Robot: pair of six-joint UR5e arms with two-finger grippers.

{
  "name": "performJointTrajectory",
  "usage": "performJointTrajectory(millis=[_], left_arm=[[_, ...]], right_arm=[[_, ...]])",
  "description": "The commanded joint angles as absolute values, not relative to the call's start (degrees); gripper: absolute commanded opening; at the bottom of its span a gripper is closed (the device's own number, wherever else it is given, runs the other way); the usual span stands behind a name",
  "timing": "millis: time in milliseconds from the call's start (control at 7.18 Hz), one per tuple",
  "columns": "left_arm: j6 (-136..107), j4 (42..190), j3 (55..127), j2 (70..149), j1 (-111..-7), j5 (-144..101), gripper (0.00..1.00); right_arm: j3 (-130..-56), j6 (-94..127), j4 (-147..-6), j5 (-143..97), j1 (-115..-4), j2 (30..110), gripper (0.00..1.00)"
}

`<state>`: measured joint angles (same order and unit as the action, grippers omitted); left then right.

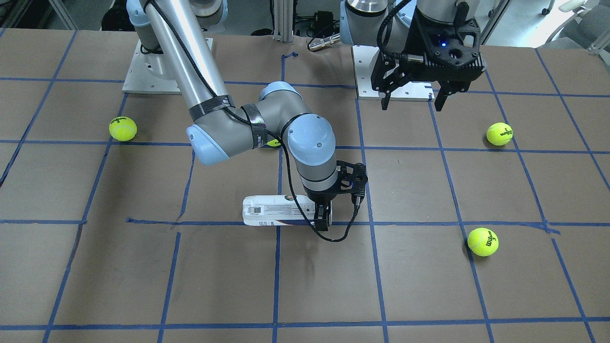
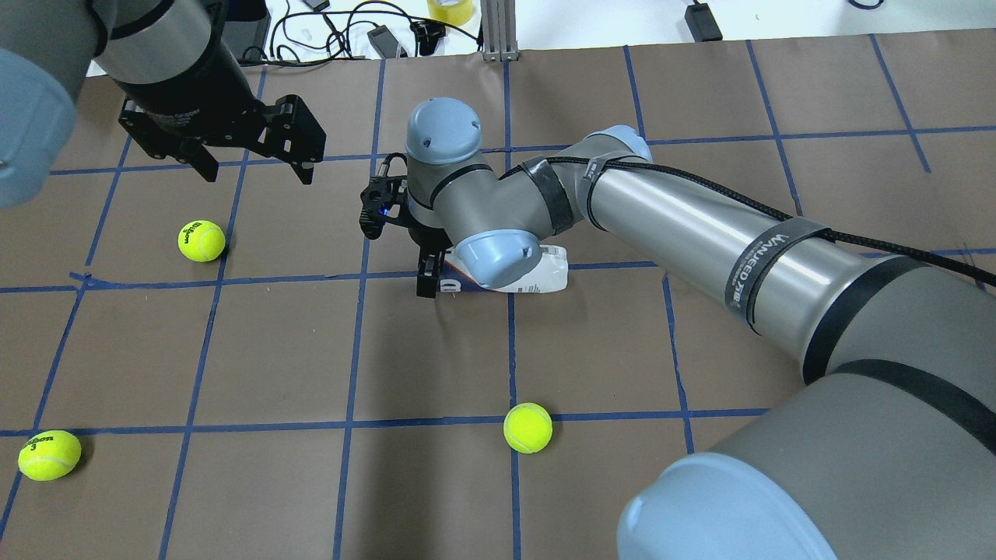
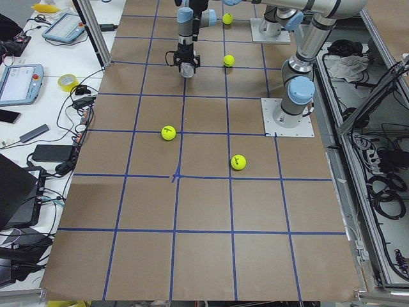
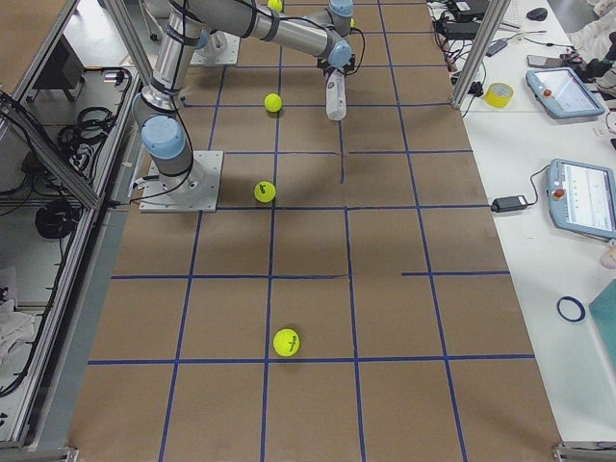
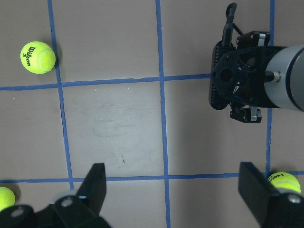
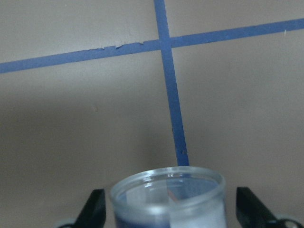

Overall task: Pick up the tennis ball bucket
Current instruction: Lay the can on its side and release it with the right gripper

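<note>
The tennis ball bucket (image 1: pixel 274 210) is a clear can with a white and navy label and a barcode. It lies on its side on the brown table, near a blue tape crossing. It also shows in the overhead view (image 2: pixel 545 276). My right gripper (image 1: pixel 325 215) reaches down over one end of it. In the right wrist view the bucket's round clear end (image 6: pixel 168 197) sits between the two fingers (image 6: pixel 95 209), with a narrow gap on each side. My left gripper (image 1: pixel 412 100) is open and empty, held high near its base and far from the bucket.
Yellow-green tennis balls lie around: one (image 1: pixel 123 128) on the robot's right, two (image 1: pixel 499 134) (image 1: pixel 482 241) on its left, one (image 1: pixel 273 143) half hidden under the right arm. White arm base plates (image 1: pixel 143 81) stand at the robot's edge of the table.
</note>
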<state>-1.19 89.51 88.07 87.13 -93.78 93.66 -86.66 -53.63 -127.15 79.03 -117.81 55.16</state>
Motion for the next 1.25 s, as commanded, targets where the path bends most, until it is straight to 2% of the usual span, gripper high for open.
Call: performJointTrajectory(millis=[0,557,1115], left_arm=[[-1.14,89.91,88.07,86.93,-93.78,93.78,1.00],[-1.84,90.17,88.33,87.97,-93.69,88.42,1.00],[-1.33,87.71,91.66,91.22,-93.08,86.67,1.00]], right_arm=[[-86.66,-53.09,-127.00,77.79,-117.77,55.28,1.00],[-86.75,-53.00,-125.86,78.57,-112.35,56.51,1.00],[-86.66,-45.93,-109.53,80.32,-99.78,71.33,1.00]])
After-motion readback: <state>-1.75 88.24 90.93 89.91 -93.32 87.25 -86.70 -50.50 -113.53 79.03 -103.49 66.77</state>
